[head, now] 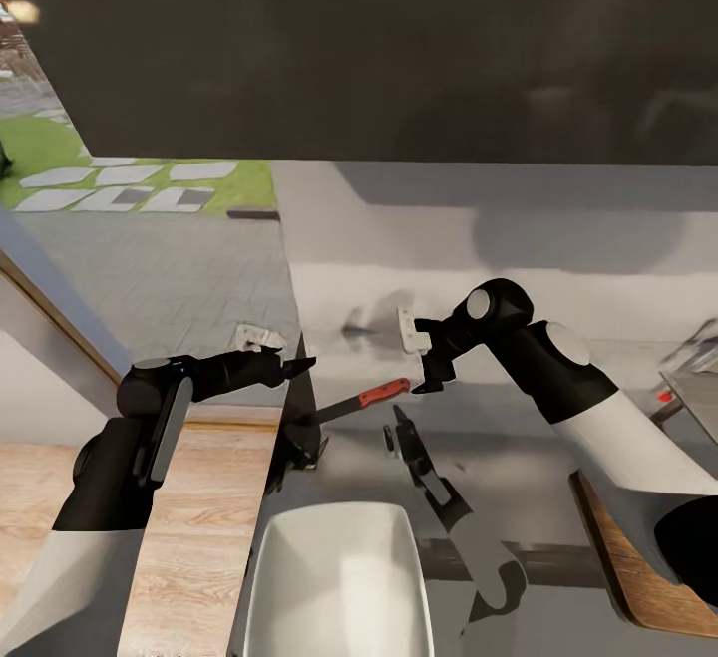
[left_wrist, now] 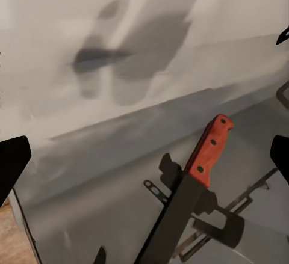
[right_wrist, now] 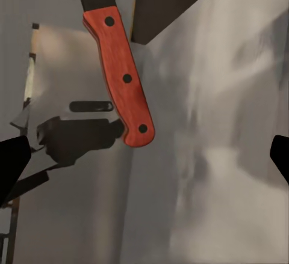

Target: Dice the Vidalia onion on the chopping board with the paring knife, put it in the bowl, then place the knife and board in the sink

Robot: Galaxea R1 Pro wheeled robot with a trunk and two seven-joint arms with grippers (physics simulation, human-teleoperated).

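On the far left of the head view, the left arm is reaching in over the pale wooden floor [head: 214, 537], all matte black shell at the elbow and white further back. Its left gripper [head: 299, 366] is hanging just past the counter's left edge, the two dark pointed fingertips looking close together from here, while its wrist view is showing black finger pads at both side borders with bare space between them, so the jaws are standing apart and clasping nothing.

Moving right, the paring knife [head: 357, 402] is lying flat on the countertop [head: 558, 268], a smooth grey, faintly mirror-like slab. The handle is orange-red with three dark rivets and a rounded butt, showing clearly in the right wrist view [right_wrist: 120, 71]; the blade is long, dark and dull, and in the left wrist view [left_wrist: 186, 198] its tip is running off the frame. Blurry dark reflections of the arms are lying on the worktop around it.

Nearer the camera, the bowl [head: 339, 577] is sitting on the worktop, glossy white with rounded corners, its near side cut off by the frame.

Further right, the right gripper [head: 429, 363] is hovering just beyond the knife handle, pointing down, fingers spread with nothing between them.

At the far right, a brown wooden chopping board [head: 623, 557] is peeking out, mostly hidden under the white forearm, and a sliver of the steel sink [head: 693, 378] with a red dot is cut off by the border.
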